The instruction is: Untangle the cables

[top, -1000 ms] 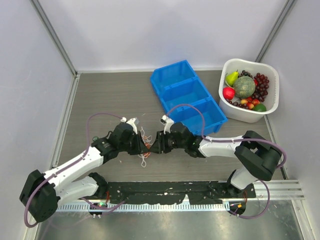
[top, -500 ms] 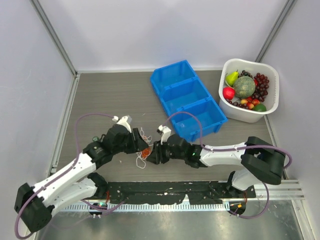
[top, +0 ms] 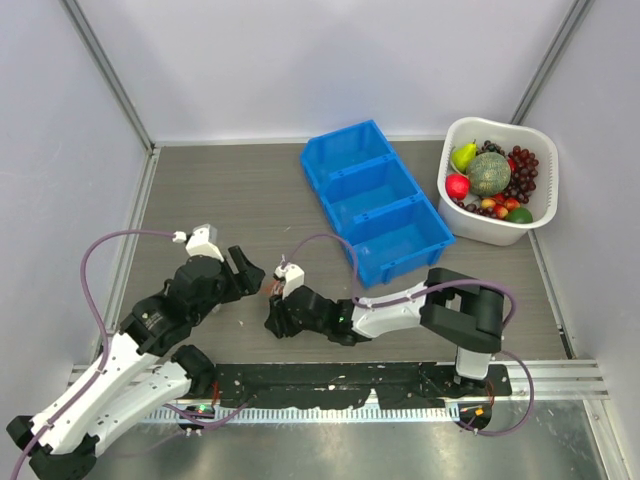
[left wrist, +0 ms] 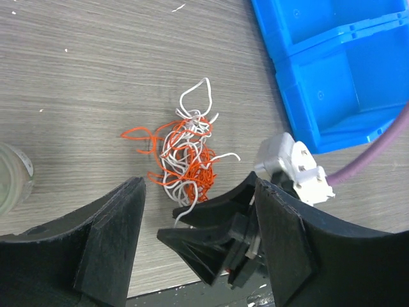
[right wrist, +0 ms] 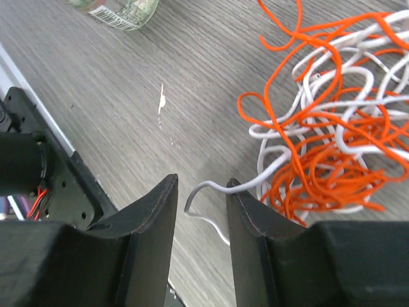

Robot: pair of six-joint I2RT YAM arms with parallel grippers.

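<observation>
Cables (left wrist: 185,153), white and orange-red, lie knotted in one small clump on the table (left wrist: 77,70), near the blue bin (left wrist: 332,83) and between the two grippers. One loose white end trails out of the clump and sits in the narrow gap of the right gripper (right wrist: 201,185), whose jaws stand slightly apart and pinch nothing yet. The left gripper (left wrist: 198,185) hangs above the clump, jaws spread wide and empty.

The risk, as I judge it, is that closing on that single end and pulling would drag the whole clump along or cinch the knot tighter, since nothing pins the orange-red strands. So thin a cord could also slip free.

The right arm reaches low and flat across the table. The left arm is folded, its wrist angled down over the clump.
</observation>
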